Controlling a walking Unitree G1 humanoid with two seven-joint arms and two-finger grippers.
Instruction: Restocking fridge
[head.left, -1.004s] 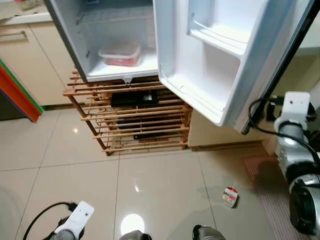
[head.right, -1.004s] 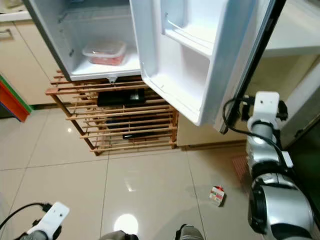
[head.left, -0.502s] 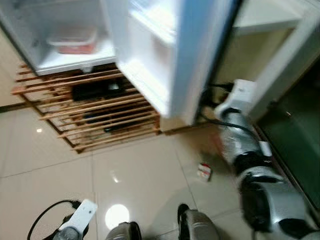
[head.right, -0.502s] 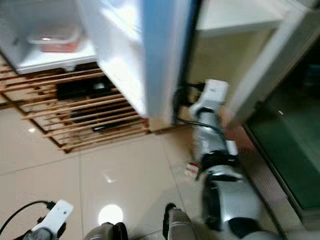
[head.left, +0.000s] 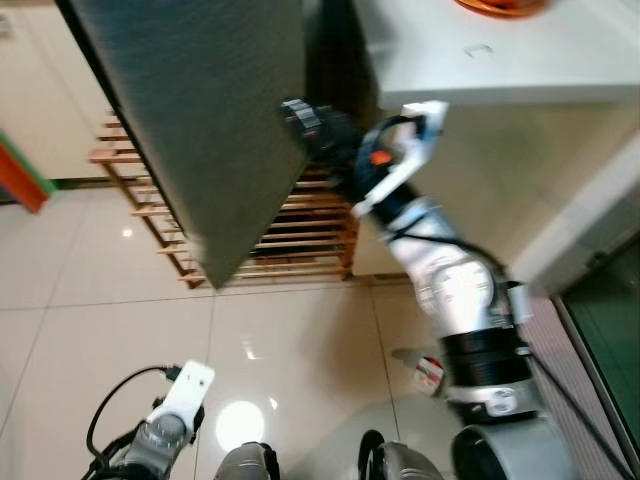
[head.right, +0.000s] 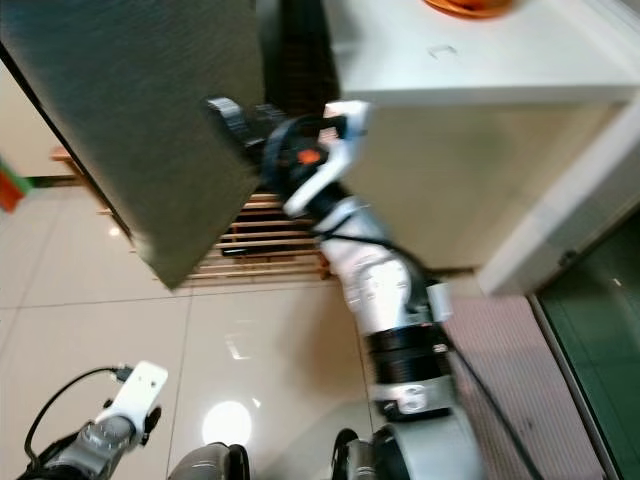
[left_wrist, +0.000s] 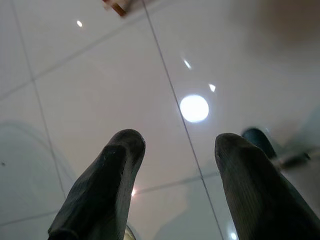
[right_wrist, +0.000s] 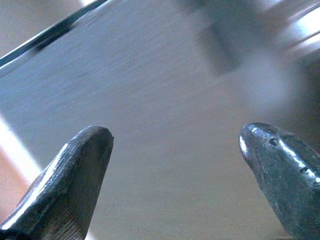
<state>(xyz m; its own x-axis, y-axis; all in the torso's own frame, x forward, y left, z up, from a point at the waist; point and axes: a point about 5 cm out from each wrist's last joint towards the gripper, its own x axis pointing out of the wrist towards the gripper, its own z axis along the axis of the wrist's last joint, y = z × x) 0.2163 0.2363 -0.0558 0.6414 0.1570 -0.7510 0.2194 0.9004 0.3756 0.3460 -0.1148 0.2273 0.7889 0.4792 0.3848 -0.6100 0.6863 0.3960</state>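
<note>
Mostly, the fridge door (head.left: 205, 130) shows as a broad dark grey slab, its outer face turned toward the head camera; its top runs off the frame, and the fridge body and shelves behind it are hidden. Its lower corner hangs in front of the wooden slatted rack (head.left: 300, 235), and the slab covers most of that rack, leaving just the slat ends to either side of the door.

Against the door's far edge sits the right gripper (head.left: 305, 122), at the end of the raised silver right arm (head.left: 455, 290). From the head camera the black fingers are blurred and partly lost in the dark gap beside the door, so contact cannot be judged there. In the right wrist view the two fingertips (right_wrist: 75, 170) stand wide apart with nothing between them, the brushed grey door face close beyond; whether they touch it I cannot tell.

Beside the door on the right-arm side stands a pale counter (head.left: 500, 60), with an orange item (head.left: 500, 6) cut off at the frame's top.

Well below the door, on the glossy tiled floor (head.left: 290, 350), a small red and white packet (head.left: 428, 373) lies beside the right arm, partly hidden by it.

Low beneath the door hangs the left gripper (left_wrist: 175, 165), fingers spread and empty above the tiles.
</note>
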